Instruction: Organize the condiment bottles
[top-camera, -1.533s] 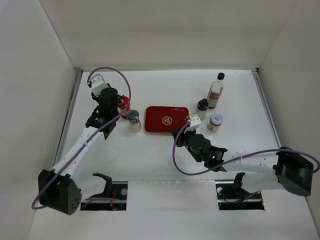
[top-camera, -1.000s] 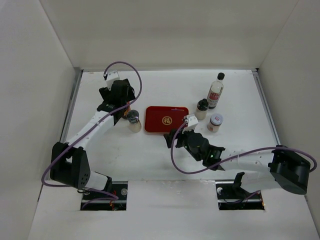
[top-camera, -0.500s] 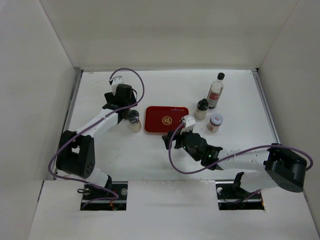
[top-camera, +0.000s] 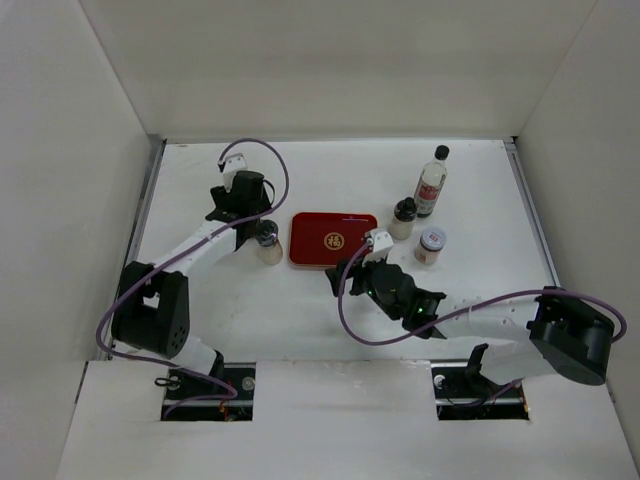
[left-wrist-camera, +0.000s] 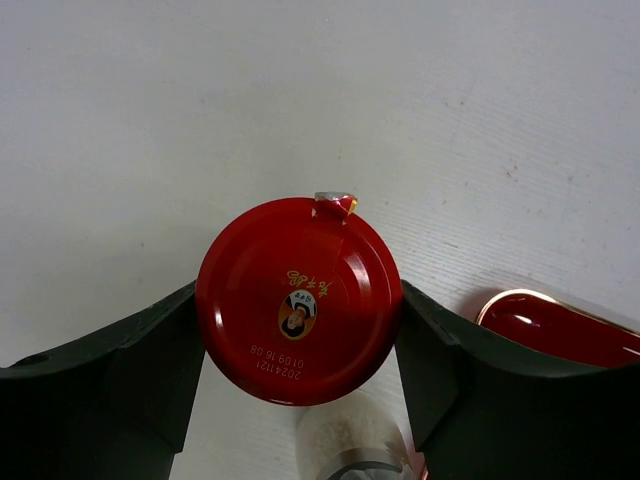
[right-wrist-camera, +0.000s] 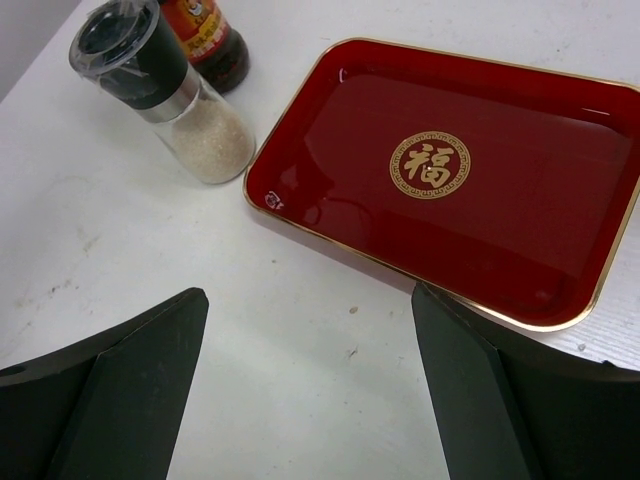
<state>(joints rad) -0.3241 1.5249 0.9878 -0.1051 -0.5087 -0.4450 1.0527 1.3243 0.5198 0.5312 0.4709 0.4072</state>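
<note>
The red-capped jar (left-wrist-camera: 298, 300) stands on the table left of the tray. My left gripper (left-wrist-camera: 298, 295) comes down over it with both fingers pressed against the sides of its red lid; in the top view the gripper (top-camera: 247, 207) covers the jar. The grey-lidded shaker (top-camera: 267, 241) stands right beside the jar. At the right stand the tall clear black-capped bottle (top-camera: 432, 182), the small black-capped bottle (top-camera: 404, 217) and the pale-lidded jar (top-camera: 431, 243). My right gripper (right-wrist-camera: 305, 300) is open above bare table, just in front of the tray's near edge.
The flat red tray with a gold emblem (top-camera: 312, 240) lies mid-table between the two groups of bottles, with nothing in it (right-wrist-camera: 520, 220). The shaker (right-wrist-camera: 165, 95) almost touches the tray's left corner. White walls close in the table on three sides.
My left arm has swung right over the red-capped jar, and its jaws, now wider open, are against the lid. The right gripper has drifted slightly left in front of the tray.
</note>
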